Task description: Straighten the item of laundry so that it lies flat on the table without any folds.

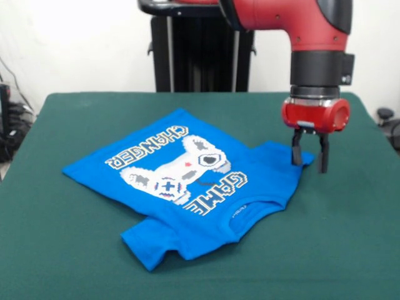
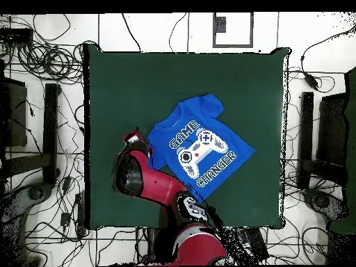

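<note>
1. While the red and black arm (image 1: 294,25) hangs over the green worktop (image 1: 350,250), its claw (image 1: 309,156) sits right at the edge of the blue T-shirt (image 1: 187,187), with both dark fingertips pointing down at a slant.
2. The claw's two fingers (image 1: 296,152) stand apart with a clear gap between them; one finger is at the shirt's sleeve corner and the other is just off the fabric, over bare felt. Whether the tips touch cloth or worktop, I cannot tell.
3. The T-shirt lies print side up, away from the worktop's edges and turned at an angle to them.
4. In the front view, white "GAME" lettering (image 1: 219,190) runs along the collar side of the shirt, the controller graphic (image 1: 178,169) sits in the middle, and "CHANGER" (image 1: 147,147) runs along the hem side.
5. The shirt is not fully flat: the sleeve farthest from the claw is slightly rumpled, and the collar edge looks rumpled, with a fold beside the lettering.
6. From overhead, the T-shirt (image 2: 200,147) sits just off centre on the worktop (image 2: 118,83), and the arm (image 2: 149,179) reaches in beside the shirt, the claw visible at its end.
7. Cables (image 2: 42,55) sprawl over the floor all around the worktop, well clear of the shirt.
</note>
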You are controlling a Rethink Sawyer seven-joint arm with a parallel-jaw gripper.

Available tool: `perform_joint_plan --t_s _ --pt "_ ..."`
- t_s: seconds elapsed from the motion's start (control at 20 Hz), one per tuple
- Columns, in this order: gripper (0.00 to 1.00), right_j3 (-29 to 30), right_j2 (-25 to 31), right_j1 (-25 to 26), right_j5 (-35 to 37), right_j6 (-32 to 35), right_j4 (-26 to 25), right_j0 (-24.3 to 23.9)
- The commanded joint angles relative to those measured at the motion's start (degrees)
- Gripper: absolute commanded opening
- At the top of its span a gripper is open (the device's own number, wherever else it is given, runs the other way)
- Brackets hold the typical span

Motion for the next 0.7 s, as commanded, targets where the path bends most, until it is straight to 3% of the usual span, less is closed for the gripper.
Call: perform_joint_plan --t_s 0.05,0.7 --pt "1.0 0.1 4.6 2.4 1.9 13.9 2.6 0.2" --pt "1.0 -3.4 6.1 10.2 -4.1 15.2 0.5 0.8"
